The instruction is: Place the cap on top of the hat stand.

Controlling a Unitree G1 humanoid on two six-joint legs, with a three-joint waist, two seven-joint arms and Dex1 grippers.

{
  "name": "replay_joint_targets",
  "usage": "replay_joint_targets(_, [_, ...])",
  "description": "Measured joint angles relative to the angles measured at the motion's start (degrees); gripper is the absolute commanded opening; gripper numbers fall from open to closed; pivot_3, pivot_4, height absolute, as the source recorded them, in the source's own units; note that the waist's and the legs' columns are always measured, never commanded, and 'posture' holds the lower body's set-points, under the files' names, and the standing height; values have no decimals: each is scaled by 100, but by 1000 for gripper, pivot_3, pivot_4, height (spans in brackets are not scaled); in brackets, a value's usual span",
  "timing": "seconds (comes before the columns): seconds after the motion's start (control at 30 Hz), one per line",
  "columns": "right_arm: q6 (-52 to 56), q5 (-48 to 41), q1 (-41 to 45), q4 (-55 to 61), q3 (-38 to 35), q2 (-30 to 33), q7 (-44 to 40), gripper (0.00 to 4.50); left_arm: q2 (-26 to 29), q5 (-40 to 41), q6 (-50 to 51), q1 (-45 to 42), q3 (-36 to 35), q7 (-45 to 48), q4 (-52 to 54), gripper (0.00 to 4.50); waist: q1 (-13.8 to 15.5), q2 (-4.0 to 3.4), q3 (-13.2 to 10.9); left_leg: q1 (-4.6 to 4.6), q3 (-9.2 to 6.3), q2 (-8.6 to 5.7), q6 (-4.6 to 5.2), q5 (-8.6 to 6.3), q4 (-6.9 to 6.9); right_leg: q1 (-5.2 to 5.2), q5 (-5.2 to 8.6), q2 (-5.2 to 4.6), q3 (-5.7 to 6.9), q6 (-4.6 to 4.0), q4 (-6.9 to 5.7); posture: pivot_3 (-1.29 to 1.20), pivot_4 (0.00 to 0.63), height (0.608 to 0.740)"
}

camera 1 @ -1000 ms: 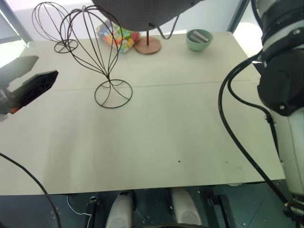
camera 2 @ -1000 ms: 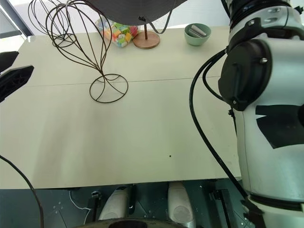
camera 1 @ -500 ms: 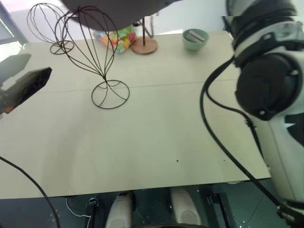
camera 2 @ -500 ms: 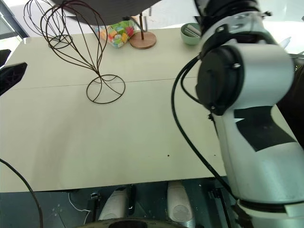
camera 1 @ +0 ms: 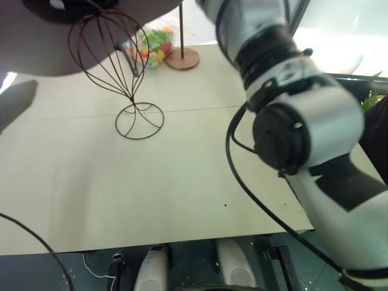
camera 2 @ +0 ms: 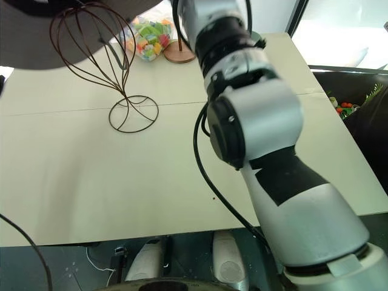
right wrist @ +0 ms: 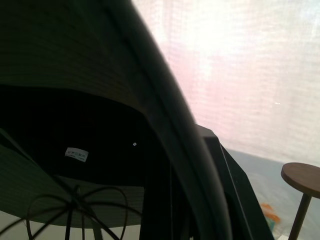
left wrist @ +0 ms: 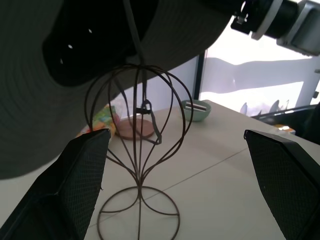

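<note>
1. The right arm is carrying the cap (camera 1: 42,54) over the hat stand (camera 1: 115,66). The hat is hanging above the stand's wire cage with its open underside facing down, its brim spreading across the upper left of the head views.

2. The right pincer is closed tight. In the right wrist view the brim (right wrist: 165,125) is running right past that camera, so I judge the closed fingers to be pinching the brim, though the fingertips themselves are hidden behind fabric.

3. The left pincer (left wrist: 175,185) is standing wide and holding nothing, its two black fingers framing the stand from the side without touching it.

4. In the left wrist view the crown's dark hollow (left wrist: 80,55) is sitting up and a little to one side of the cage top, with the chin cord (left wrist: 142,107) dangling down through the wires. The cap is not yet resting on the stand.

5. The step in hand is, as I read it, the final lining-up before the drop: bringing the hollow of the crown squarely over the rounded top of the cage.

6. The next move is calling for a small sideways correction, then a straight descent until the crown is seating on the wires, and only then a release.

7. The stand is resting on the tabletop (camera 1: 182,163) by a thin wire loop (camera 1: 139,120), so a sideways nudge from the brim or the snagged cord would likely tip it.
</note>
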State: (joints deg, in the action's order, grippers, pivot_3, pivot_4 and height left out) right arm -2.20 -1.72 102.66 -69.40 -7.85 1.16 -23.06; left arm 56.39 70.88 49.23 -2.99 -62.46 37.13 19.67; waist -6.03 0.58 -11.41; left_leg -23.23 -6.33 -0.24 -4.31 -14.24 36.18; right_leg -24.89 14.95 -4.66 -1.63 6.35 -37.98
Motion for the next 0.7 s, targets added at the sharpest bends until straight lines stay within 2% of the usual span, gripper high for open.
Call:
replay_joint_targets(0.17, [-891,614,-1288,1118,762,-12,263,28,221,764,580,486,-1111,-125,-84,4500,7,4,1,-1,-5,0,-5,3,1,-4,0,0,1,0,-3,0,150,740])
replay_joint_targets(0.37, [-2134,1553,-2759,2685,1375,295,1194,28,404,1778,1085,1074,-2357,-564,-370,4500,44,7,3,1,-7,0,-11,6,4,-8,3,0,1,-5,-1,0,150,740])
replay_joint_targets(0.53, [-2906,2350,-3469,3372,1717,419,2108,28,505,1851,1097,1129,-2407,-933,-577,4500,47,11,5,11,-8,0,-26,15,2,-2,4,3,1,-8,-5,0,150,740])
replay_joint_targets(0.7, [-3230,3046,-3951,3519,2098,416,2932,28,713,1749,1006,1057,-2211,-927,-713,4500,53,13,7,22,-8,0,-27,15,0,9,5,3,1,-11,-6,0,150,740])
